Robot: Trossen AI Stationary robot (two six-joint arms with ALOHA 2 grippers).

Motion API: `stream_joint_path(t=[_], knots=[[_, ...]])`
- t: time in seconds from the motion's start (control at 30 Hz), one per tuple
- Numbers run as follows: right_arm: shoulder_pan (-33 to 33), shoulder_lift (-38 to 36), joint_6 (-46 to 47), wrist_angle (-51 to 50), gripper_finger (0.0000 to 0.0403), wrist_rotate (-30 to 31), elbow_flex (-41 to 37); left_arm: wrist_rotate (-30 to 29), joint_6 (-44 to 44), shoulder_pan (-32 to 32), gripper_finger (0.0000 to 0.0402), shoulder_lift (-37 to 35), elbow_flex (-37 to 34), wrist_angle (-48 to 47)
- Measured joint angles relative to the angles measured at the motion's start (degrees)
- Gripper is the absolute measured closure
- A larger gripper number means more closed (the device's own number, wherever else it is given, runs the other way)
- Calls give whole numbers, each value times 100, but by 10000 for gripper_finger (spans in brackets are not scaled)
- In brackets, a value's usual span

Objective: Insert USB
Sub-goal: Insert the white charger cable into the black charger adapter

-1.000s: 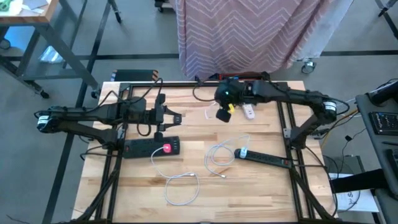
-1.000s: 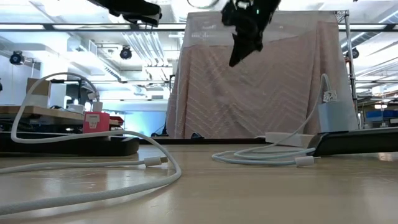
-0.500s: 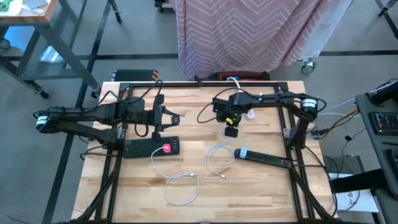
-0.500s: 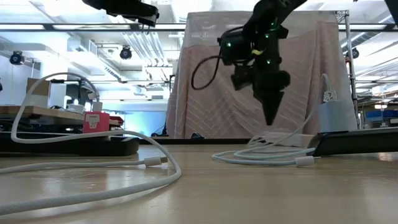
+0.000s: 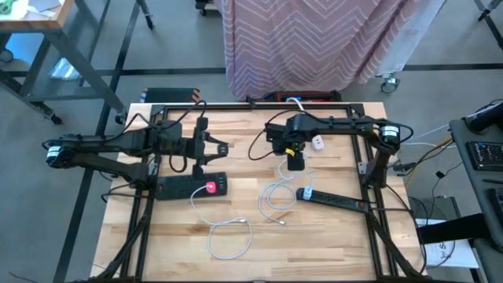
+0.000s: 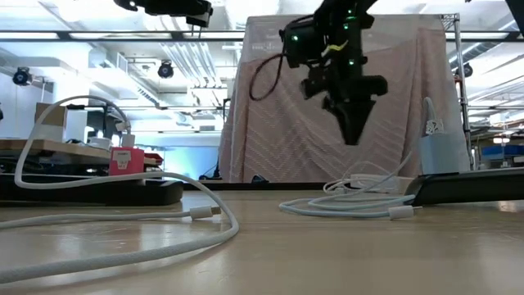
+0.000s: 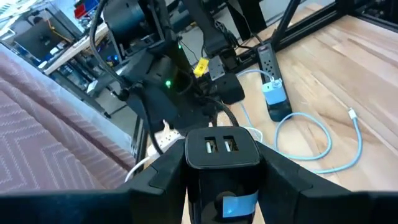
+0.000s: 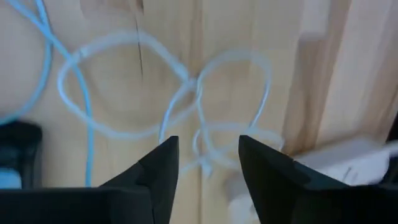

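My left gripper (image 5: 222,149) hangs over the table's left half, shut on a black charger block (image 7: 222,148) whose two USB ports face my left wrist. My right gripper (image 5: 295,163) points straight down, open and holding nothing. It hangs above a coiled white USB cable (image 8: 186,87) that lies flat on the wood (image 5: 275,194). In the low view its fingertips (image 6: 352,138) are well clear of that coil (image 6: 344,201). A second white cable (image 5: 232,236) lies near the front edge. My left gripper pinches the charger block by its two opposite side faces (image 7: 186,167), one finger on each. The fingers lie level and point toward the table's right. The block is lifted clear of the table, its port face (image 7: 222,145) turned toward the wrist.
A black power strip with a red switch (image 5: 192,186) lies under the left gripper. A second strip (image 5: 334,199) with a light blue plug (image 5: 306,192) lies at the right. A white adapter (image 5: 316,143) sits beyond the right gripper. A striped cloth (image 6: 327,106) hangs behind the table.
My right gripper has swung from the far side toward the near edge and down over the cable coil, tipping to point straight down. Its fingers, shut to a point before, now stand apart. The left arm kept still.
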Motion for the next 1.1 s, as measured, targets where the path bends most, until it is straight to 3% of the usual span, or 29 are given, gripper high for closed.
stream_joint_path(t=[0.23,0.6,1.1], knots=[[24,510,-1236,324,253,-214,-19,1,-252,0,268,-2,4,76],[31,1452,-1601,392,299,-258,-19,2,-575,0,268,-2,2,246],[37,1508,-1664,642,381,-120,-23,6,-428,0,268,309,2,420]])
